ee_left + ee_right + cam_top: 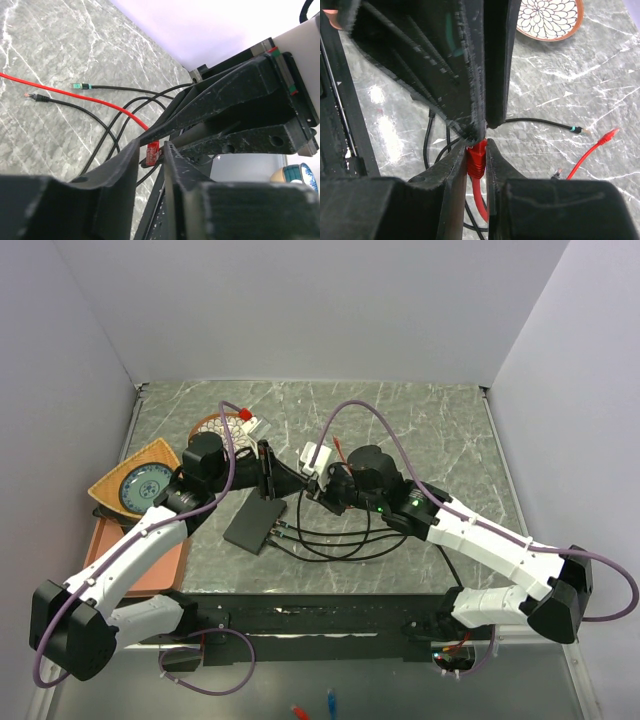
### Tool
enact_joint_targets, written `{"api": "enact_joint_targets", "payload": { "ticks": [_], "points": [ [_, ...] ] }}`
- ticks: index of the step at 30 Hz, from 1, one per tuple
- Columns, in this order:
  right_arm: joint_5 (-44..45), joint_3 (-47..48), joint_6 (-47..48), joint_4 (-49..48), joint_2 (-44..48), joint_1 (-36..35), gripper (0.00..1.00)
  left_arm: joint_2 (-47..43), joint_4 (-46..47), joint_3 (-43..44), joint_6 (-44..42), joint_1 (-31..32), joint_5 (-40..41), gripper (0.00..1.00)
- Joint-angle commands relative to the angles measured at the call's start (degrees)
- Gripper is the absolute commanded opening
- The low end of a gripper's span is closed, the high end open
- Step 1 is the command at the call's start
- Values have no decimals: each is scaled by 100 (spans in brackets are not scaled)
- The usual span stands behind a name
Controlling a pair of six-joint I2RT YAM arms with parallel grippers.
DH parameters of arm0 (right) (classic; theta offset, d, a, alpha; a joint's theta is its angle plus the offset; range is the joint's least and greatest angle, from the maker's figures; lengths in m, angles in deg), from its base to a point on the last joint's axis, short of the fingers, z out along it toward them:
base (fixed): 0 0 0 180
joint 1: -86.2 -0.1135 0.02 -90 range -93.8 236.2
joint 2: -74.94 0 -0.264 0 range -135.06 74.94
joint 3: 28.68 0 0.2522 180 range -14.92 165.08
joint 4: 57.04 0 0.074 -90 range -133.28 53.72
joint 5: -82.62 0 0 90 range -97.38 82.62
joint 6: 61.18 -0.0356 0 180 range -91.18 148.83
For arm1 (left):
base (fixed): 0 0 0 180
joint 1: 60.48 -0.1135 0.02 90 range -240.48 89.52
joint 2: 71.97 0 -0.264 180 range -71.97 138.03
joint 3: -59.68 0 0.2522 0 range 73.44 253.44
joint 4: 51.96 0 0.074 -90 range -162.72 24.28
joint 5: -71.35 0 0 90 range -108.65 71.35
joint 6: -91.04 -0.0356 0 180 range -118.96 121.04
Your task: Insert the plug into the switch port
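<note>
Right tool (pixel 477 148) clamped on red plug (pixel 478 161), held above worktop (pixel 430 430). Left tool (pixel 151 145) meets it tip-to-tip, jaws narrowly apart. Switch (pixel 257 524) lies flat well below both, left of worktop centre, black cables (pixel 330 543) at its right side.

Centre blocked: left end effector (pixel 283 478) and right end effector (pixel 308 487) meet tip to tip high above the worktop, with no way through between them. Black cables (pixel 335 545) loop flat on the worktop (pixel 440 430) right of the switch, and a red cable (pixel 75 95) lies across the marble. Left side crowded: patterned dish (pixel 212 423), blue plate (pixel 143 486) and pink tray (pixel 160 565) near the left wall (pixel 60 390). Far strip of worktop bare, open passage; right arm reaches across the right side.
</note>
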Motion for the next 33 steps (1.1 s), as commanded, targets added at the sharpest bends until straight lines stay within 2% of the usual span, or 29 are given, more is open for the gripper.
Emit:
{"api": "enact_joint_targets", "payload": {
  "ticks": [1, 5, 9, 10, 11, 13, 17, 18, 20, 21, 23, 24, 26, 31, 33],
  "points": [
    [16, 2, 28, -319, 272, 4, 0, -71, 285, 3, -12, 22, -122, 29],
    [-2, 63, -34, -302, 263, -5, 0, -1, 329, 20, -3, 14, -192, 25],
    [16, 177, -112, -267, 210, -5, 0, -1, 451, -32, 23, 23, -245, 27],
    [7, 186, -174, -275, 184, -5, 0, 25, 452, -32, 49, 23, -262, 24],
    [-2, 212, -192, -276, 158, 4, 0, 34, 470, -32, 58, 31, -288, 14],
    [51, 230, -279, -310, 131, -5, 0, 61, 479, -15, 76, 49, -306, 1],
    [427, 213, -446, -442, 210, -5, 0, 8, 382, 3, 145, 75, -61, 1],
    [655, 134, -638, -495, 262, -5, 23, -18, 356, 3, 190, 75, 183, 1],
    [946, -111, -701, -766, 499, 4, 39, -97, 382, -6, 434, 75, 413, 1],
    [947, -234, -762, -924, 605, -5, 53, -115, 373, 3, 549, 75, 501, 1],
    [1297, -602, -816, -1345, 929, 4, 64, -97, 312, 38, 830, 75, 774, 1],
    [1369, -718, -859, -1470, 1035, -5, 76, -89, 303, 55, 945, 75, 862, 1],
    [1500, -946, -868, -1637, 1237, -5, 86, -62, 268, 64, 1313, 75, 1073, 1],
    [1765, -913, -675, -1638, 1177, -66, 87, -1, 118, 117, 1973, 66, 1434, 1],
    [1765, -851, -605, -1629, 1046, -84, 84, 25, 145, 117, 2053, 66, 1460, 1]
  ]
}}
